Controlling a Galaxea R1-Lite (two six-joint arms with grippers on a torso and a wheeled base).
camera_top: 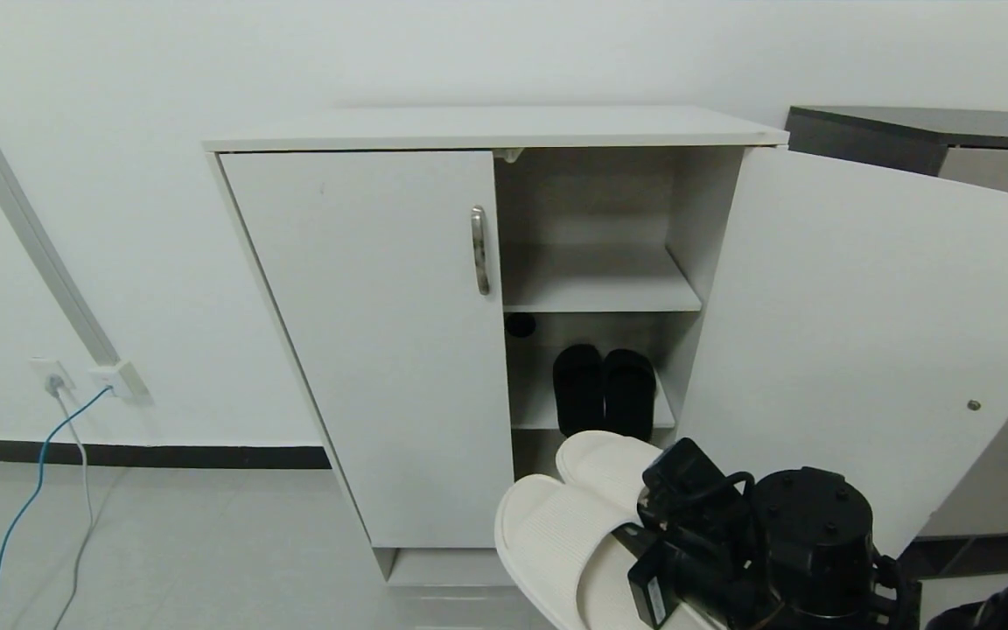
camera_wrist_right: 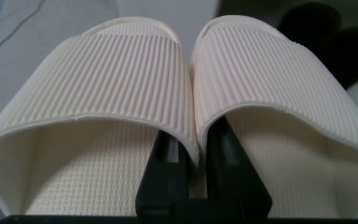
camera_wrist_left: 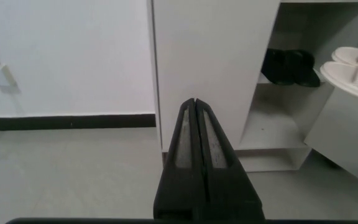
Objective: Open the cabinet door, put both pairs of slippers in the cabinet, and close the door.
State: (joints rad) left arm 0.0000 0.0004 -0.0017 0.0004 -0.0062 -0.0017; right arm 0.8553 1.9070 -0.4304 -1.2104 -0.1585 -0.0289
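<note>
Cabinet (camera_top: 495,127): the left gripper (camera_wrist_left: 195,104), fingers pressed together and empty, faces its closed left door (camera_top: 364,350). Black slippers (camera_top: 605,389) sit on the lower shelf (camera_top: 532,398). At their six o'clock, the right gripper (camera_wrist_right: 194,140) pinches the white slippers (camera_top: 556,525) by their inner strap walls (toes toward the shelves). At three o'clock, the right door (camera_top: 854,332) stands open.

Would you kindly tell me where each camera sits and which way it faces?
Head view: on the robot's head, facing forward and down at the cabinet, right door open; right arm low right, carrying the white slippers.
Left wrist view: on the left wrist, facing the cabinet along the shut left pincer.
Right wrist view: on the right wrist, looking along the right pincer clamped on the white slippers.
Shared: head and left wrist views both show the black slippers on a shelf.
</note>
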